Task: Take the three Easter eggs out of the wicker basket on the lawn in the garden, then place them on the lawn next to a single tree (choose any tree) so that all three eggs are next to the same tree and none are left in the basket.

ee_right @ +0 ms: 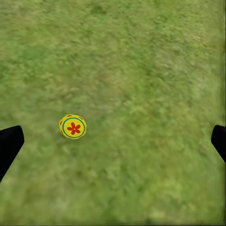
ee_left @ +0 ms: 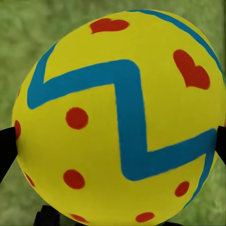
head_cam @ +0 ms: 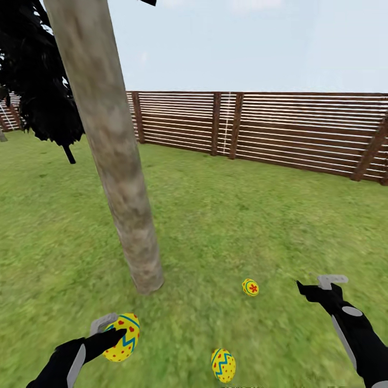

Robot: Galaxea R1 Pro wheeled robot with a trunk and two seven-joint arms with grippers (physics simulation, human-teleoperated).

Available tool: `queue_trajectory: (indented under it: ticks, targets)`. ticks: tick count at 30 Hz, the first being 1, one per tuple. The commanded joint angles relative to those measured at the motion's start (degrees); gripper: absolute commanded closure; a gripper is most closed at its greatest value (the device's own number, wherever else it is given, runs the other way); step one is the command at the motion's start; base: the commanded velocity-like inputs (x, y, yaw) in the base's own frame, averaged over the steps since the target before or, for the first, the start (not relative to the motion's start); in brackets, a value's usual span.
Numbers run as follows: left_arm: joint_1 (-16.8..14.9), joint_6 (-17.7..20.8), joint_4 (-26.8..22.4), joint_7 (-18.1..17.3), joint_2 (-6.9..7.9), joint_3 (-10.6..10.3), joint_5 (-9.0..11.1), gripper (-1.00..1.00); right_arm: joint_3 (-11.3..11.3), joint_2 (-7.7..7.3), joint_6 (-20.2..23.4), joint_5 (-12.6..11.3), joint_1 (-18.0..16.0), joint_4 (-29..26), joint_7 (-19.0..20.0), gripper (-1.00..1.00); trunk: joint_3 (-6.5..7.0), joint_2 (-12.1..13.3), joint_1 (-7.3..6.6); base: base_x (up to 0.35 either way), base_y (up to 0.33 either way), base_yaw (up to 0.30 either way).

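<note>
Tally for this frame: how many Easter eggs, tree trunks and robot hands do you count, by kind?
Easter eggs: 3, one in the left hand at, two on the lawn at and
Tree trunks: 2
Hands: 2, right
Total: 7

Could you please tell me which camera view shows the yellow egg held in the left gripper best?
The left wrist view: the yellow egg with teal zigzag and red hearts appears large. In the head view it is small, beside the left gripper.
</note>
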Motion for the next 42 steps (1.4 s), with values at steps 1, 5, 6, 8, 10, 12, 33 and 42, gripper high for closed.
queue_trajectory:
  ticks: [1,5,6,8,10,12,33,42]
  targets:
    - [-0.03,0.38,-0.1,-0.41,-0.01,0.31,-0.21,1.0,-0.15,0.08,0.31,0.46,-0.05,-0.05,0.43,-1.0,-0.08,-0.07,0.02,0.0,0.0,-0.232]
    - [-0.03,0.35,-0.1,-0.41,0.03,0.25,-0.14,1.0,-0.15,0.13,0.32,0.51,-0.05,0.11,0.37,-1.0,-0.61,-1.27,0.67,0.0,0.0,-0.127]
    - [-0.03,0.37,-0.1,-0.41,0.04,0.23,-0.13,1.0,-0.15,0.13,0.29,0.52,-0.05,0.25,0.35,-1.0,-0.79,-1.67,0.89,0.0,0.0,-0.016]
    - [-0.03,0.38,-0.1,-0.41,0.05,0.23,-0.12,1.0,-0.16,0.13,0.28,0.47,-0.05,0.29,0.39,-1.0,-1.15,-2.48,1.33,0.0,0.0,-0.005]
    - [-0.03,0.38,-0.1,-0.41,0.05,0.23,-0.14,1.0,-0.21,0.1,0.24,0.45,-0.05,0.2,0.42,-1.0,-1.51,-3.28,1.77,0.0,0.0,-0.001]
    - [-0.03,0.38,-0.1,-0.36,0.05,0.29,-0.18,1.0,-0.23,0.05,0.21,0.44,-0.05,0.12,0.43,-1.0,-1.87,-4.08,2.21,0.0,0.0,0.0]
    - [-0.03,0.3,1.03,0.03,0.05,0.24,-0.21,1.0,-0.15,0.2,0.1,0.49,-0.05,-0.04,0.43,-1.0,-5.64,-12.5,6.82,0.0,0.0,0.0]
    - [-0.03,0.29,1.04,0.03,-0.02,0.31,-0.21,1.0,-0.15,0.42,0.1,0.6,-0.05,-0.05,0.43,-1.0,-7.25,-16.11,8.8,0.0,0.0,0.0]
